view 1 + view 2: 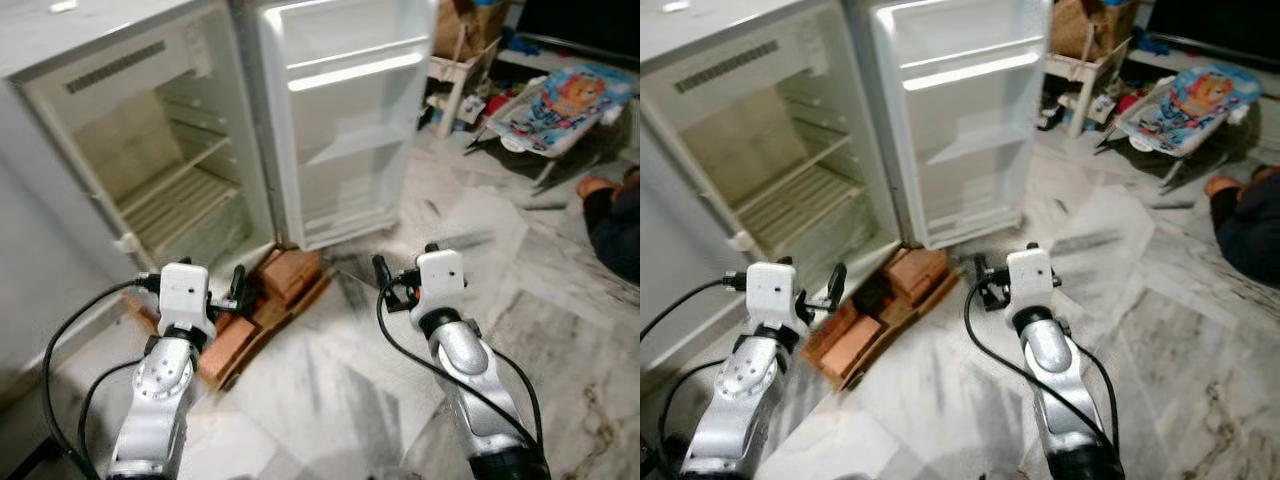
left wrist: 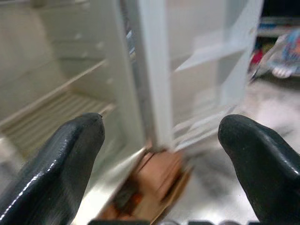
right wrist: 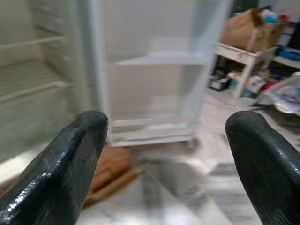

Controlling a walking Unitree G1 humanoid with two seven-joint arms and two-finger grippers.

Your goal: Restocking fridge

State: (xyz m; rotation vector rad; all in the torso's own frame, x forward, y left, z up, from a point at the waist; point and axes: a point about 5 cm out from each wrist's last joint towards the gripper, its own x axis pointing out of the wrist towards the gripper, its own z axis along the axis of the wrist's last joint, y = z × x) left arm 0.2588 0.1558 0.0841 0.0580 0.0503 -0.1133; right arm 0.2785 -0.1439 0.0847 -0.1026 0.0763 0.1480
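Note:
The small white fridge (image 1: 150,170) stands open ahead on the left, its wire shelves (image 1: 175,195) bare. Its door (image 1: 345,120) is swung wide to the right, and the door racks (image 3: 161,58) hold nothing. My left gripper (image 1: 192,278) is raised in front of the fridge's lower edge, open and empty; in the left wrist view its fingers (image 2: 61,159) frame the cabinet and the door hinge. My right gripper (image 1: 408,268) is raised level with it, below the door, open and empty, and its fingers (image 3: 65,159) frame the door.
Red bricks (image 1: 225,345) are stacked in front of the fridge, by my left gripper. A person (image 1: 610,215) sits on the marble floor at the right. A colourful baby seat (image 1: 565,100) and a cluttered white table (image 1: 460,70) stand behind the door.

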